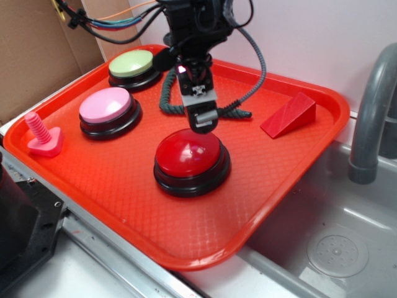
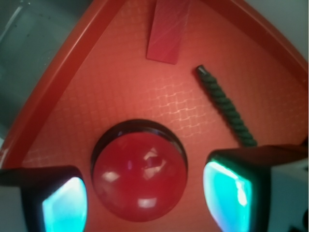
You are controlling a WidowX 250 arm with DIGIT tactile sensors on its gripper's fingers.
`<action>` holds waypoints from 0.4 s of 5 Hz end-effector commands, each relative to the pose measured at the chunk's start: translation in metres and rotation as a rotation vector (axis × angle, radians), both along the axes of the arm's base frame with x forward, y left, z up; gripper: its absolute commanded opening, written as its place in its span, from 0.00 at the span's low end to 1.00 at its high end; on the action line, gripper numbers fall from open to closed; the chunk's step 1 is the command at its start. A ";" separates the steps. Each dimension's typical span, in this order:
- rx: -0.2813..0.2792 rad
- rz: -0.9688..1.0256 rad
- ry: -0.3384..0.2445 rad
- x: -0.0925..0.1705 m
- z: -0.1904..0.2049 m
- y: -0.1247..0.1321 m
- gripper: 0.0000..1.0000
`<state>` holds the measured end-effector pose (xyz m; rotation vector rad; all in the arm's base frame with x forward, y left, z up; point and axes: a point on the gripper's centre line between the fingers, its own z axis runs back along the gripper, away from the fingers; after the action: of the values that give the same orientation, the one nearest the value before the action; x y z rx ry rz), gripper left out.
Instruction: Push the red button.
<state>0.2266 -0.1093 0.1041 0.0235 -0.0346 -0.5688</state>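
Observation:
The red button (image 1: 189,155), a glossy red dome on a black round base, sits near the middle of the orange tray (image 1: 124,205). My gripper (image 1: 203,124) hangs just above the far edge of the dome, pointing down. In the wrist view the red button (image 2: 140,181) lies directly below, between the two fingertips (image 2: 65,205). The jaws stand wide apart with nothing held, so my gripper (image 2: 145,200) is open.
On the tray also sit a pink-domed button (image 1: 105,107), a green-domed button (image 1: 131,64), a pink screw toy (image 1: 42,135), a red wedge block (image 1: 289,115) and a dark green twisted rope (image 1: 169,96). A grey faucet (image 1: 372,105) and sink basin are at the right.

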 end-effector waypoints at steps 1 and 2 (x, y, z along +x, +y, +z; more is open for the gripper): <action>-0.078 0.018 -0.095 0.002 0.033 -0.003 1.00; -0.084 0.018 -0.076 0.004 0.039 -0.005 1.00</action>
<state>0.2267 -0.1118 0.1249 -0.0239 -0.0683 -0.5460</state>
